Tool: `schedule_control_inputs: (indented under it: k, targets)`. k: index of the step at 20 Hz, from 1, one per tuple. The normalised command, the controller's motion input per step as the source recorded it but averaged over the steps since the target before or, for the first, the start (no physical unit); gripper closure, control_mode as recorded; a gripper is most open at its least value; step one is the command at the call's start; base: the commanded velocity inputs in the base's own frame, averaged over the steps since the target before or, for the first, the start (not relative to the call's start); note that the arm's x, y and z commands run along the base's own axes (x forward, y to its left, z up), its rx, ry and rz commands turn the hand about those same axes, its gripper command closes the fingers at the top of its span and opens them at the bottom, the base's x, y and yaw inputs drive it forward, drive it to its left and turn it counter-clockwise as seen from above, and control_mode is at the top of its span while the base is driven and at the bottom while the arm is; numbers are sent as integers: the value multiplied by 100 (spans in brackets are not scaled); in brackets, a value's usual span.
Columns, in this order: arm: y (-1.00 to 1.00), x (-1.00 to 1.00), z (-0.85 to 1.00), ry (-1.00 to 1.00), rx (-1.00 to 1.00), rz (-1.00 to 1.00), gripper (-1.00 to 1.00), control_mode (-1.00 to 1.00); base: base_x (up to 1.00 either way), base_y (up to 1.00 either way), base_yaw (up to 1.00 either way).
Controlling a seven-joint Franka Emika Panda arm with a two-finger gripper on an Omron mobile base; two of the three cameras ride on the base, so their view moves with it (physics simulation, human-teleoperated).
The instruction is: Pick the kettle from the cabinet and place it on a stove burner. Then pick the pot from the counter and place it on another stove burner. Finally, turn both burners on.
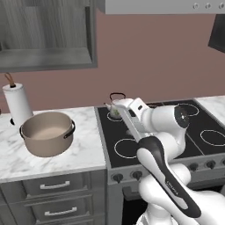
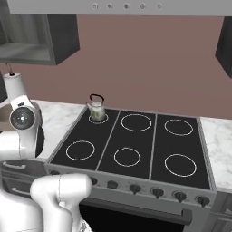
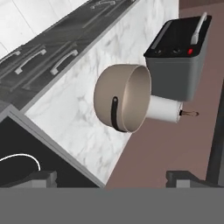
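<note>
The small floral kettle (image 2: 96,110) stands upright on the back-left burner ring of the black cooktop (image 2: 136,170); in the left base view the kettle (image 1: 115,108) is half hidden behind my arm. The tan pot (image 1: 47,132) sits on the marble counter (image 1: 85,149) left of the stove. My hand (image 1: 133,107) hovers above the cooktop's left side, just right of the kettle, and faces the pot. In the hand view the gripper (image 3: 113,178) is open with nothing between its fingers, and the pot (image 3: 124,98) lies ahead at some distance. The wall cabinet (image 1: 48,39) stands open above the counter.
A white paper-towel roll (image 1: 17,103) stands behind the pot. A dark grey appliance (image 3: 177,57) sits beyond the roll. Dark knobs (image 2: 156,192) line the stove front. Grey drawers (image 1: 55,186) run under the counter. A range hood (image 2: 127,6) hangs over the cooktop.
</note>
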Motion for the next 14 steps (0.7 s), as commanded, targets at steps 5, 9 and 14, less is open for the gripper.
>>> schedule_control_inputs:
  k: [5, 9, 14]
  targets:
    - [0, 0, 0, 0, 0, 0, -100, 100, -4, 46, -5]
    - [0, 0, 0, 0, 0, 0, -100, 100, -1, 50, -3]
    - [0, 0, 0, 0, 0, 0, -100, 100, 0, 51, -2]
